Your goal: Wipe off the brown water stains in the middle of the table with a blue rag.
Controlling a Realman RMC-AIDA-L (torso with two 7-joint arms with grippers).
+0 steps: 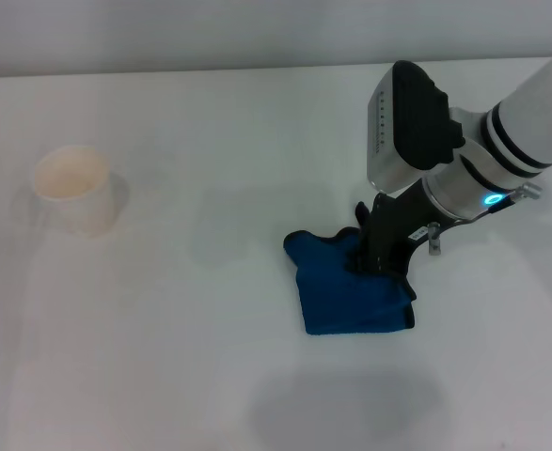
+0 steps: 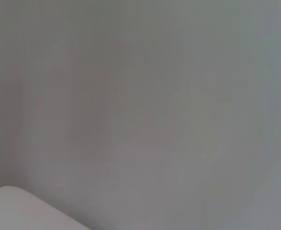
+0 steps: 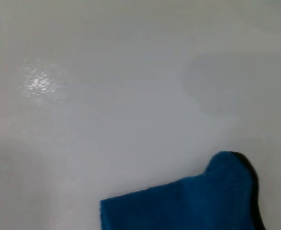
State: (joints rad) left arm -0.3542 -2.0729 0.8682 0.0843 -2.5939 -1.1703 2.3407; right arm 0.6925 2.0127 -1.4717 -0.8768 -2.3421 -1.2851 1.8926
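Observation:
The blue rag [image 1: 346, 287] lies on the white table [image 1: 163, 357], right of the middle, and its far edge bunches up where my right gripper [image 1: 377, 256] comes down on it. The black fingers are closed on that bunched edge. In the right wrist view a corner of the blue rag [image 3: 197, 203] with black edging shows against the table [image 3: 106, 120]. A very faint, pale patch, the grey shadow of my right arm, lies just left of the rag and shows as a dim smudge [image 3: 212, 88] in the right wrist view. The left arm is out of view.
A white paper cup [image 1: 76, 188] stands upright at the far left of the table. The table's far edge [image 1: 210, 70] meets a pale wall. The left wrist view shows only a blank grey surface and a white corner [image 2: 16, 211].

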